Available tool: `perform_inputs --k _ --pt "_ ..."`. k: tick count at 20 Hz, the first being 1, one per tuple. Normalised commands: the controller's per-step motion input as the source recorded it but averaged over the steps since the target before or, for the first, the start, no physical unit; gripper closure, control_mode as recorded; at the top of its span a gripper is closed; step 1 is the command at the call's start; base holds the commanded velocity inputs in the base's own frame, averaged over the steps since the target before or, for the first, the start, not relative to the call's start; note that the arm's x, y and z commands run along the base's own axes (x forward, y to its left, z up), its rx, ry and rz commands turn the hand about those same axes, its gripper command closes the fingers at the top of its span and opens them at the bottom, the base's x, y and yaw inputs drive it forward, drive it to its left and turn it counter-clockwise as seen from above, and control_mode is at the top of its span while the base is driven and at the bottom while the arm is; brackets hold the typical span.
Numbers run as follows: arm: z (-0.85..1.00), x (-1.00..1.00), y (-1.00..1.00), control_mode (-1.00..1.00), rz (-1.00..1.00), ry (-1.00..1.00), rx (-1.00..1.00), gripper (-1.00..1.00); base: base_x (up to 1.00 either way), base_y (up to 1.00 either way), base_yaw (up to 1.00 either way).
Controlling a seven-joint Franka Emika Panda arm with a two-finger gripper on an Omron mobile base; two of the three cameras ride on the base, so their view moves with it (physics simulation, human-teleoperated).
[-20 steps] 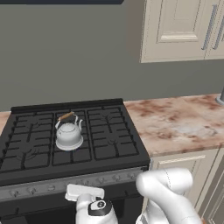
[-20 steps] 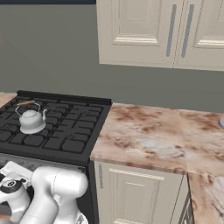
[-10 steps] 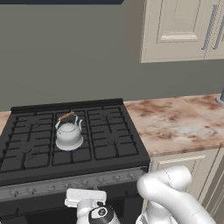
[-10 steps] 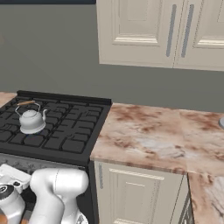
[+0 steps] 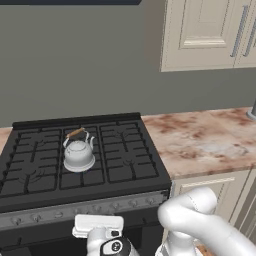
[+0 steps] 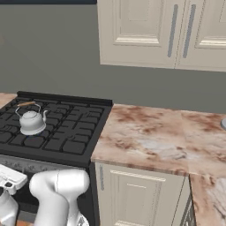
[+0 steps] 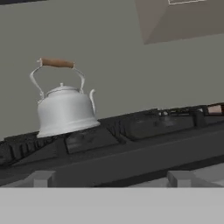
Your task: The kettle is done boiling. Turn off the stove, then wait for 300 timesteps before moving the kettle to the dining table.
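Sitting upright on the stove's (image 5: 120,165) middle grate, the kettle (image 5: 78,153) points its spout right; the pincer (image 5: 98,231) hangs spread below the near knob strip, beside the bench (image 5: 210,140).

I see the stove (image 5: 80,165), a wide black range with cast-iron grates, carrying the kettle (image 5: 78,153), which stands upright on the stove's middle grate, about halfway back, its brown handle bar on top. From my hand view the kettle sits on the grate with its spout to the right. Just beside the stove runs a marbled counter (image 5: 205,140) over cream cabinets, touching its right edge.
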Motion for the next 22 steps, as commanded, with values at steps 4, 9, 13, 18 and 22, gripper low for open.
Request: perform_inputs --k 4,9,13,18,22 --pt "0.51 -0.22 0.00 -1.00 -0.02 -0.05 0.00 -1.00 0.00 0.00 0.00" --pt "0.50 -0.22 0.00 -1.00 -0.02 -0.05 0.00 -1.00 0.00 0.00 0.00" --pt "0.50 -0.07 0.00 -1.00 -0.04 -0.01 0.00 -1.00 0.00 0.00 0.00" --pt "0.49 0.00 0.01 -1.00 -0.09 0.00 0.00 -1.00 0.00 0.00 0.00" --pt "0.47 0.01 0.10 -1.00 -0.12 0.03 0.00 -1.00 0.00 0.00 0.00"
